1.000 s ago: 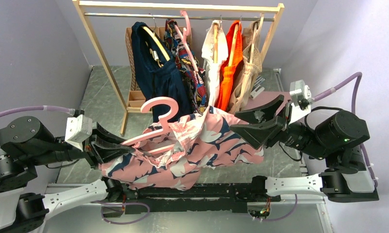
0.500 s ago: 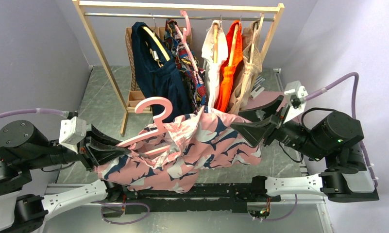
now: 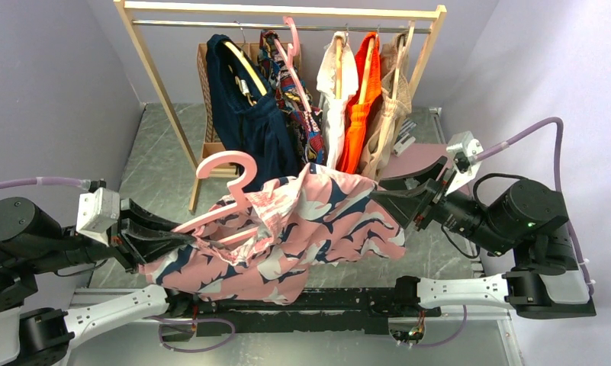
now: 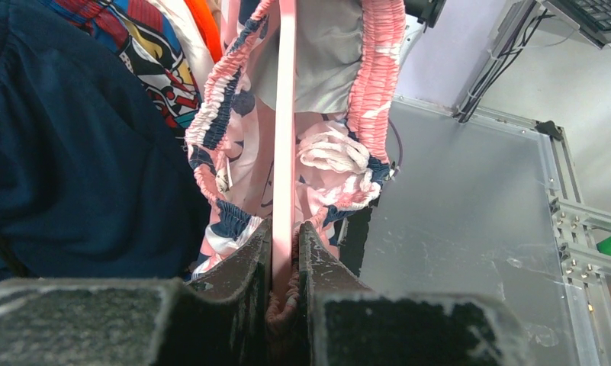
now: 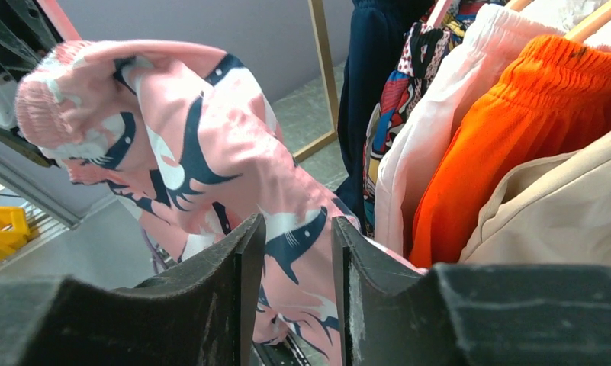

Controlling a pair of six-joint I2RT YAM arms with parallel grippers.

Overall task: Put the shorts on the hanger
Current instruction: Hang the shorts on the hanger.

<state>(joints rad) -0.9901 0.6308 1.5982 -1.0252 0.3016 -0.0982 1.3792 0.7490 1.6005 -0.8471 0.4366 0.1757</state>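
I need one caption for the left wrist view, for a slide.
Left gripper pinches the pink hanger, patterned shorts gathered around its bar.

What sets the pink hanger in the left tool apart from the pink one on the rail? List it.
The hanger is clamped in the left tool, hook free in the air; the rail hanger hooks on the rail. The held hanger carries the shorts; the rail one carries a multicolour garment. Both are pale pink.

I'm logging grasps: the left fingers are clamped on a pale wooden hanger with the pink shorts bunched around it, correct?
Not wooden. In the left wrist view the left fingers clamp the hanger, which is pale pink plastic; the shorts are bunched around it.
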